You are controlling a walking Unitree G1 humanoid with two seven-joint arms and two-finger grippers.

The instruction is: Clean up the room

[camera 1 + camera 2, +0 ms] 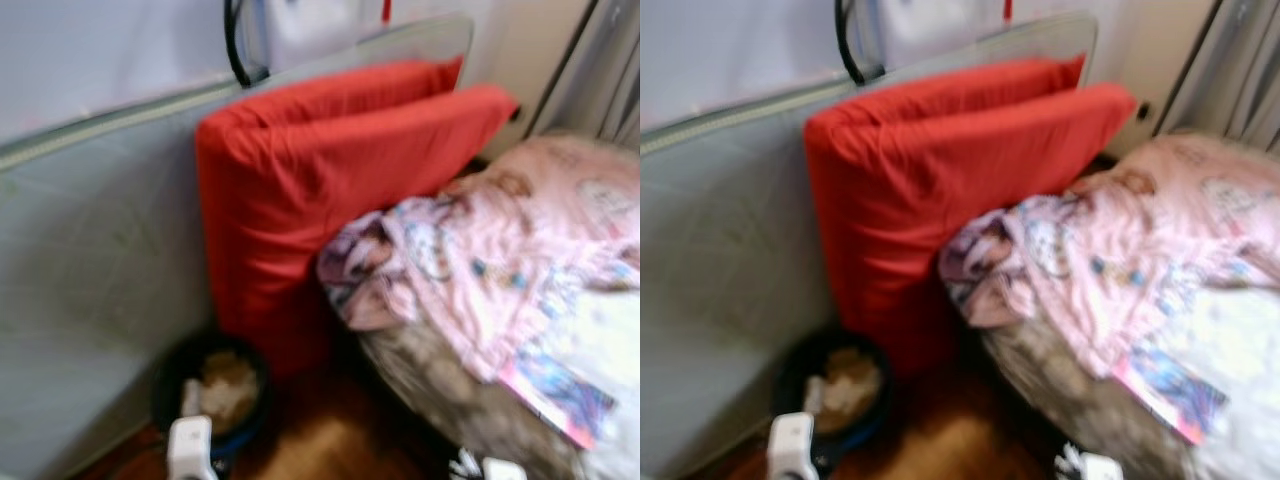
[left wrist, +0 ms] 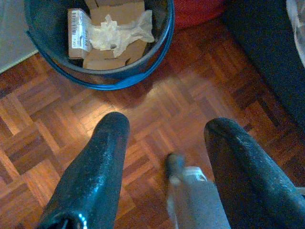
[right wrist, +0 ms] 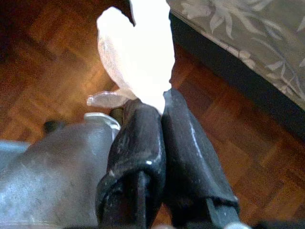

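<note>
The right claw has its two black fingers pressed together on a piece of white, crumpled plastic or tissue, which stands up from the fingertips over the parquet floor; the glare makes its material hard to tell. Just beside it runs the dark base of the bed, with a grey leaf-patterned cover hanging over the edge.

The left claw is spread wide and holds nothing, hovering above the parquet. Near its fingertips stands a dark blue bin, which holds flattened brown cardboard, a barcoded white packet and a crumpled clear wrapper.

In the blurred head views, the bin sits on the floor at the foot of a folded red mattress that leans upright against a pale grey board along the wall. To the right lies the bed, with a rumpled pink patterned blanket piled on it and a colourful booklet near its edge. The tops of both arms show at the lower edge of the picture.
</note>
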